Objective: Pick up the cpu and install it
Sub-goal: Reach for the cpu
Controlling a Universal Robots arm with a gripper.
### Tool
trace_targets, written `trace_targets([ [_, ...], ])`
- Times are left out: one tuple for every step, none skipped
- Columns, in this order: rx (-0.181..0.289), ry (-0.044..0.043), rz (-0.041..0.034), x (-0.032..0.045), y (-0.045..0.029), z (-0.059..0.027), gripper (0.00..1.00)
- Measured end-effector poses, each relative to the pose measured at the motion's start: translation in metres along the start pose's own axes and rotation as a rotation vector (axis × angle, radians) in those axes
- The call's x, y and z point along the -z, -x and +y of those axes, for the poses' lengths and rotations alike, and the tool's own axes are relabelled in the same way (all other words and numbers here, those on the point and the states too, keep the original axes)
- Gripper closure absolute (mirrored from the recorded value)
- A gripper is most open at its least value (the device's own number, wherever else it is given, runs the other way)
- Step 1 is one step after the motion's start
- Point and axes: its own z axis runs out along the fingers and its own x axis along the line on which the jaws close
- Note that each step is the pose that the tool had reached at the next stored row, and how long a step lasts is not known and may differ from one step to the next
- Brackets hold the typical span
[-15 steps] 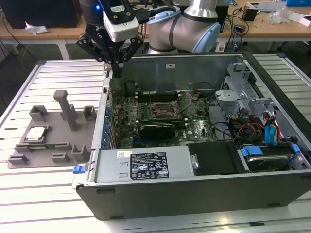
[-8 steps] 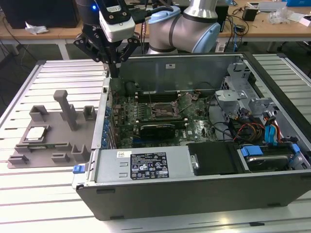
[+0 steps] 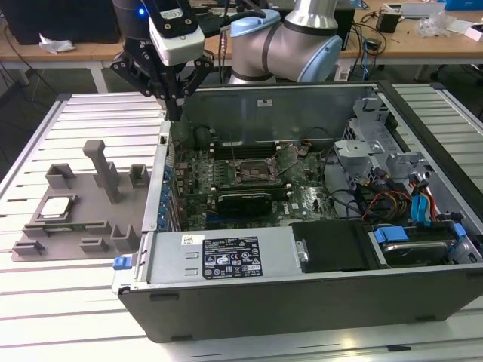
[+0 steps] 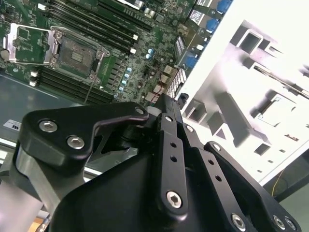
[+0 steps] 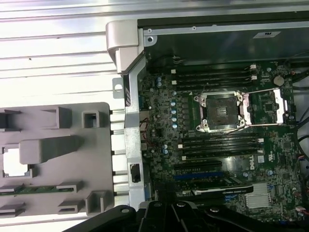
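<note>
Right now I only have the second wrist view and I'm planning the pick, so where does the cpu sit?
Observer: In the exterior view the cpu lies flat in a pocket of the grey tray, outside the computer case on the exterior view's left.
Operator: How close is the gripper?
Observer: Apart from it: the gripper hangs empty above the case wall on the tray side.
Operator: Anything beside the chip?
Observer: In the first wrist view a thin green board lies in a tray slot next to it.
</note>
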Motion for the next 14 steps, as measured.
trace_targets([
  [0.000,0.0000,0.0000,0.0000,-0.0004,0.0000,0.89],
  [0.000,-0.0001,0.0000,0.0001,-0.0009,-0.0001,0.89],
  [0.000,0.0000,0.0000,0.0001,-0.0019,-0.0002,0.89],
  [0.000,-0.0002,0.0001,0.0002,-0.0032,-0.0003,0.89],
  [0.000,0.0000,0.0000,0.0001,-0.0044,-0.0003,0.89],
  [0.000,-0.0001,0.0001,0.0002,-0.0054,-0.0004,0.89],
  [0.000,0.0001,0.0001,0.0002,-0.0071,-0.0005,0.89],
  [0.000,0.0002,0.0001,0.0003,-0.0079,-0.0006,0.89],
  [0.000,0.0003,0.0001,0.0002,-0.0085,-0.0007,0.89],
  [0.000,0.0004,0.0001,0.0002,-0.0093,-0.0007,0.89],
  [0.000,0.0004,0.0001,0.0003,-0.0101,-0.0008,0.89],
  [0.000,0.0005,0.0001,0.0003,-0.0111,-0.0008,0.89],
  [0.000,0.0006,0.0001,0.0003,-0.0120,-0.0009,0.89],
  [0.000,0.0006,0.0000,0.0003,-0.0135,-0.0010,0.89],
])
